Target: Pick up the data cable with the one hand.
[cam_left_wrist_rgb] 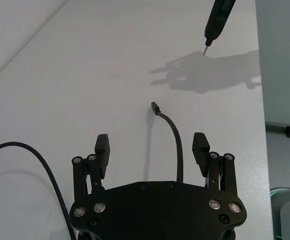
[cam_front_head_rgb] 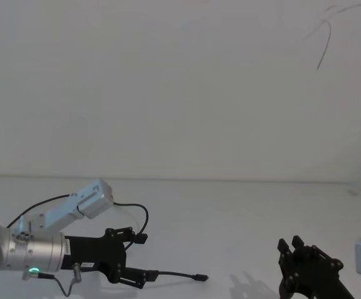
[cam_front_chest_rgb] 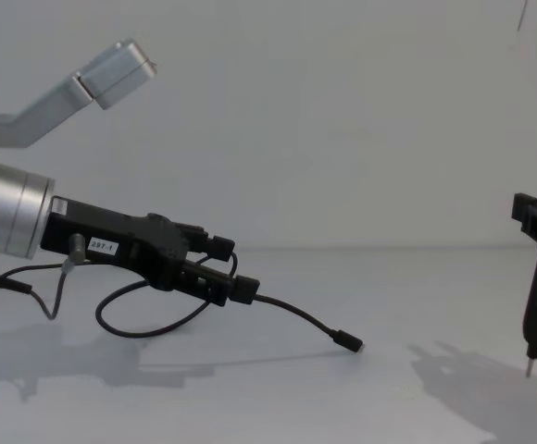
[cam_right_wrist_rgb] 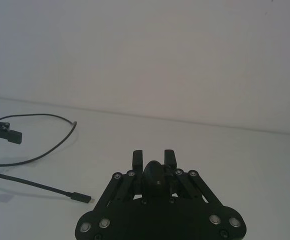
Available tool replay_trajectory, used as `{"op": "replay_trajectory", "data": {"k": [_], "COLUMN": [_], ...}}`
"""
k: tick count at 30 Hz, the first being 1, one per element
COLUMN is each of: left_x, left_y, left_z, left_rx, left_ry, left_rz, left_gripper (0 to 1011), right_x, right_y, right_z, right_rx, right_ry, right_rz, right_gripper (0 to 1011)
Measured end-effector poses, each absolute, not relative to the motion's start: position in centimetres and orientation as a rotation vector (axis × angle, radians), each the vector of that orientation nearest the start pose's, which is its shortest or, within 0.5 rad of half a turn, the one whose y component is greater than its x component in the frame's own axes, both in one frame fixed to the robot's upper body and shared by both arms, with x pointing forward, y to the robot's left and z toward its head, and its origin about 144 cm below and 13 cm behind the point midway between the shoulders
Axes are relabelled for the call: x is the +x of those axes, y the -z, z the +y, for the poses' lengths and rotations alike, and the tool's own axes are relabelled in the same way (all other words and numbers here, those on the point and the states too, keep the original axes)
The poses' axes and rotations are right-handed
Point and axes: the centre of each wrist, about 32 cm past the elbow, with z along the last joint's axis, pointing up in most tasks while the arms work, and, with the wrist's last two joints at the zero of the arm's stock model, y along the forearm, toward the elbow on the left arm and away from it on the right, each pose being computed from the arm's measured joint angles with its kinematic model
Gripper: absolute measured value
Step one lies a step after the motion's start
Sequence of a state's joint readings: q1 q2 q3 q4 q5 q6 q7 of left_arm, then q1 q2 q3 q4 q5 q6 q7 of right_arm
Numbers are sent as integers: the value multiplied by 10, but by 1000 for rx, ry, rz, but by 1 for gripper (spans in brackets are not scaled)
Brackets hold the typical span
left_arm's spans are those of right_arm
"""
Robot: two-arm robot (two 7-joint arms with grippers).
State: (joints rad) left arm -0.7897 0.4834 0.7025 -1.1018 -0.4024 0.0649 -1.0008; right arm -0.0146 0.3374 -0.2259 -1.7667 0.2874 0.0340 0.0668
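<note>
Cable (cam_front_chest_rgb: 296, 314): thin, black, flexible cord. It ends in a small black plug (cam_front_chest_rgb: 347, 340) with a short metal tip.
Location: left side of the white worktop (cam_front_head_rgb: 243, 218). One loop curves behind the left gripper (cam_front_chest_rgb: 233, 268). The free end arcs out past the fingertips toward the middle, with the plug low at the worktop.
Left gripper: low over the worktop, fingers (cam_left_wrist_rgb: 200, 142) spread wide. The cable passes between them, close to one finger, and nothing is clamped.
Right gripper (cam_right_wrist_rgb: 154, 157): well apart on the right, fingers closed around a black stylus (cam_left_wrist_rgb: 218, 19) whose pin tip points at the worktop.
</note>
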Motion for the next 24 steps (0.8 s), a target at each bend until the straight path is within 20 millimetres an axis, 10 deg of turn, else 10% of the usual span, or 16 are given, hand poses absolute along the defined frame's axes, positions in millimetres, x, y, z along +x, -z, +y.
{"op": "replay_trajectory", "data": {"k": [24], "left_x": [629], "left_y": [-1259], "left_z": [268], "left_rx": [360], "left_ry": [-258], "left_rz": [-117], "left_gripper": [1001], "right_x": [443], "right_y": [-1189], "right_z": [-237], "right_rx": [26], "right_ry": [1229], "right_rz": [-75], "right_gripper": [251]}}
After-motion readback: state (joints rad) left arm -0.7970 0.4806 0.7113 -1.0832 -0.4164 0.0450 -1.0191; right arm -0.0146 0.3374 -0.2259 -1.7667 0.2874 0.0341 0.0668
